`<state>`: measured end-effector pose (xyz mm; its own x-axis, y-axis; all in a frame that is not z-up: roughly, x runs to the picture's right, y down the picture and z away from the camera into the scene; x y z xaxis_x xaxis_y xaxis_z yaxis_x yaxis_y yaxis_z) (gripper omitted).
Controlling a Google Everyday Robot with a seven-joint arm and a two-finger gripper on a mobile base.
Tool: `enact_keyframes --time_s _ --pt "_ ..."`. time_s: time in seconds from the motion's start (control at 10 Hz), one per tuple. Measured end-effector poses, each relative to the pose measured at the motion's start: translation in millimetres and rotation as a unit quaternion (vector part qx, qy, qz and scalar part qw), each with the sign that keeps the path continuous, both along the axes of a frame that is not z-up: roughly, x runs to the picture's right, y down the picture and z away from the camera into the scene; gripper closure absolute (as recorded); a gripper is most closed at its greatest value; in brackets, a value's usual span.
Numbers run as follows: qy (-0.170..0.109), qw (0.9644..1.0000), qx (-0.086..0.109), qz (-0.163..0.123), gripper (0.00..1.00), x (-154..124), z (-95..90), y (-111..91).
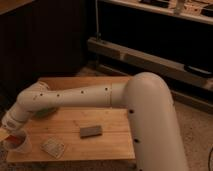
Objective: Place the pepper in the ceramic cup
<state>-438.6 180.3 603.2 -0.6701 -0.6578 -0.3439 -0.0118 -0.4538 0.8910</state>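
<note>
The whitish ceramic cup (20, 145) stands at the front left corner of the wooden table (107, 145). A bit of red, the pepper (13, 138), shows at the cup's mouth, right under my gripper. My gripper (7, 132) is at the far left edge of the view, just above and left of the cup, at the end of the long white arm (80, 97). It is partly cut off by the edge of the view. I cannot tell whether the pepper is still held or lies in the cup.
A grey rectangular block (90, 131) lies mid-table. A flat pale patterned card (53, 146) lies near the front edge, right of the cup. A dark greenish object (45, 113) is partly hidden behind the arm. Dark shelving stands behind the table.
</note>
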Motion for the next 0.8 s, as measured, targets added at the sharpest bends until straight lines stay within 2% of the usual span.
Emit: enact_keyframes --time_s 0.2,0.8 --pt "-0.024 0.9996 0.013 0.006 0.97 1.0 -1.4 2.5" --pt "-0.039 0.9991 0.015 0.001 0.97 -12.8 4.6 2.1"
